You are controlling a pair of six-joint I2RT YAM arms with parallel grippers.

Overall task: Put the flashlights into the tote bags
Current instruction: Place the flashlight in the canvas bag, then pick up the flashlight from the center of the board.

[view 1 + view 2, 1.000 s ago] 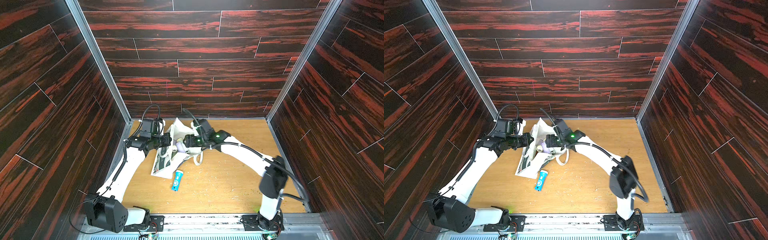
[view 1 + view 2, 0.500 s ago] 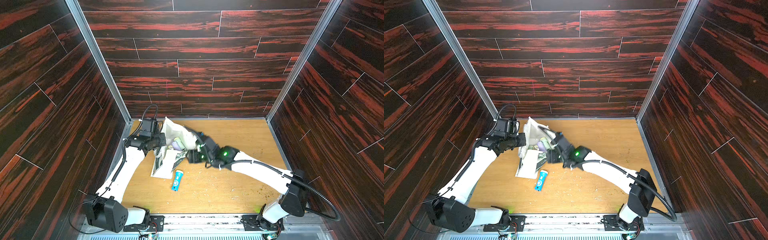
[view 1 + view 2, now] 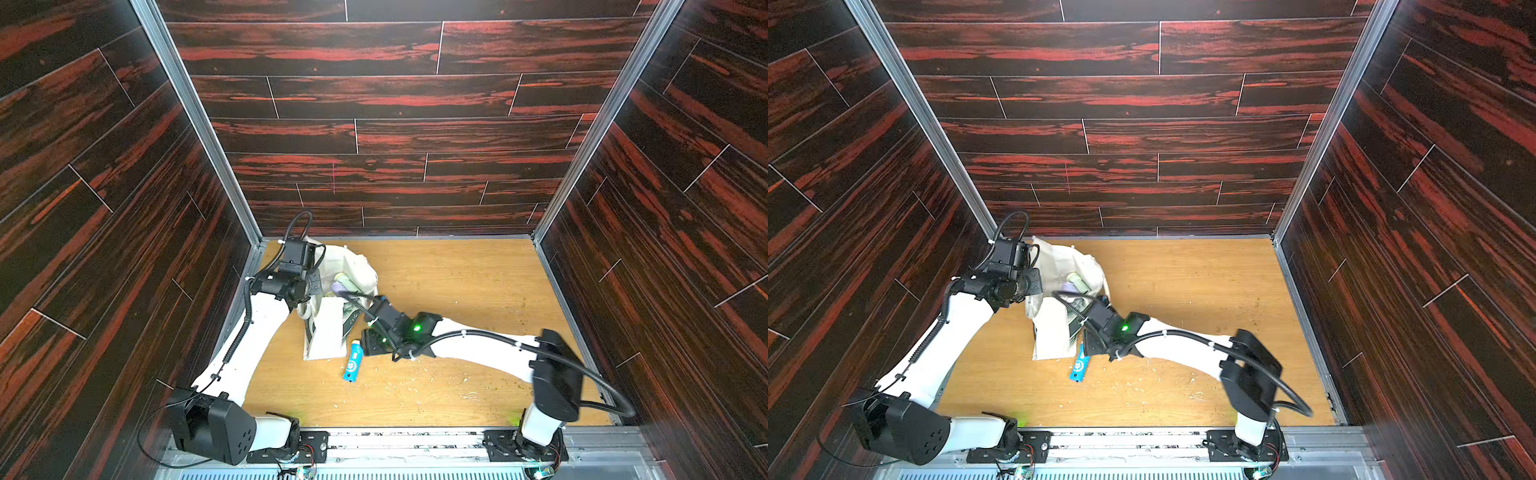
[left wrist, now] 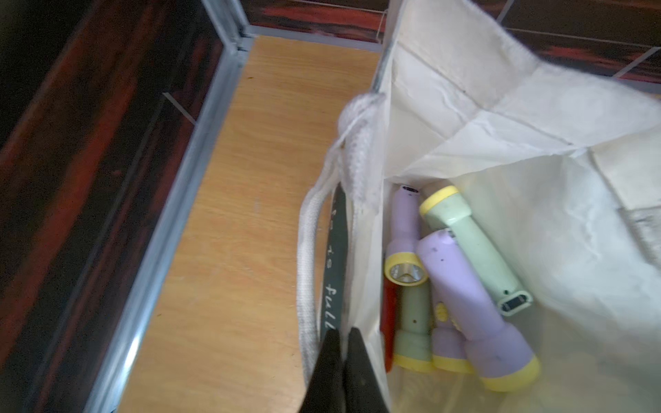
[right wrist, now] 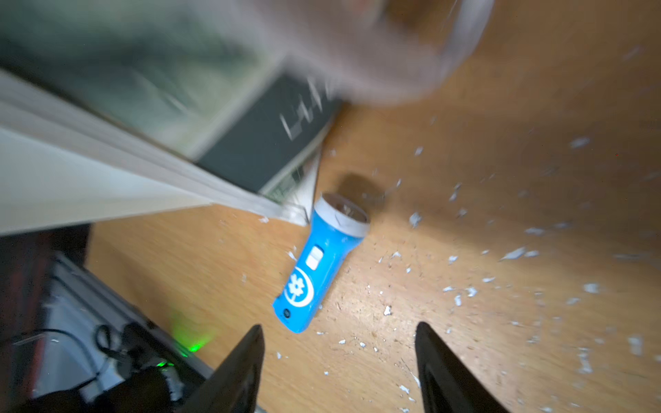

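Observation:
The cream tote bag (image 3: 328, 332) lies at the left of the floor, its mouth held up. My left gripper (image 4: 342, 334) is shut on the bag's rim (image 4: 361, 286) beside a loop handle (image 4: 307, 250). Inside the bag lie several flashlights: lilac (image 4: 472, 311), pale green (image 4: 472, 246) and a sliver of red (image 4: 389, 314). A blue flashlight (image 3: 353, 360) (image 3: 1079, 368) (image 5: 322, 264) lies on the floor just past the bag's bottom corner. My right gripper (image 5: 338, 327) hovers open by its head end, nothing between the fingers.
White flecks (image 5: 458, 296) litter the wooden floor (image 3: 457, 291). Dark wood-pattern walls (image 3: 124, 249) close in three sides, and a metal rail (image 3: 395, 436) runs along the front. My right arm (image 3: 478, 345) stretches across the floor from the front right.
My right arm came away from the bag's mouth and swung forward and down to the blue flashlight, its jaws narrowing. The left gripper kept hold of the bag rim, drawing it slightly to the left.

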